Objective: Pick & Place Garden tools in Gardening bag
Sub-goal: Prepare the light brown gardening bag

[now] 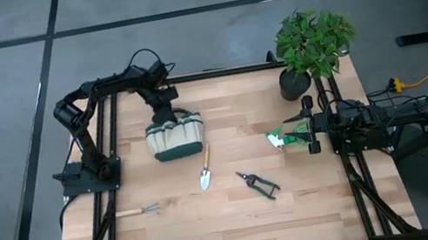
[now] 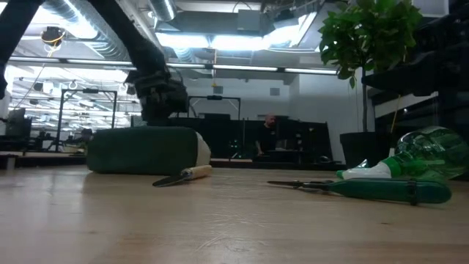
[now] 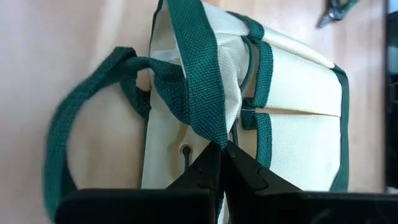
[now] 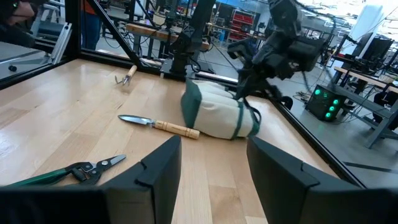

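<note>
The cream and green gardening bag (image 1: 175, 136) lies on its side on the table's far left part; it also shows in the low view (image 2: 143, 150) and the right wrist view (image 4: 217, 115). My left gripper (image 1: 163, 104) stands over the bag's far end, shut on its green strap. The wooden-handled trowel (image 1: 205, 168) lies just near of the bag, the little rake (image 1: 138, 211) near the front left, and the pruning shears (image 1: 259, 183) at mid-table. The green-and-white spray bottle (image 1: 282, 137) lies just in front of my right gripper (image 4: 214, 155), which is open and empty. My left gripper pinches the bag's green webbing handle strap (image 3: 210, 124) between its two fingertips (image 3: 239, 163), which come from above. The strap runs from the fingers back to the bag's rim. The bag rests on the table on its side.
A potted green plant (image 1: 310, 39) stands at the table's far right corner. Black frame rails run along the table's left (image 1: 109, 200) and right (image 1: 356, 174) edges. A person (image 2: 268, 139) sits far behind the table in the room.
</note>
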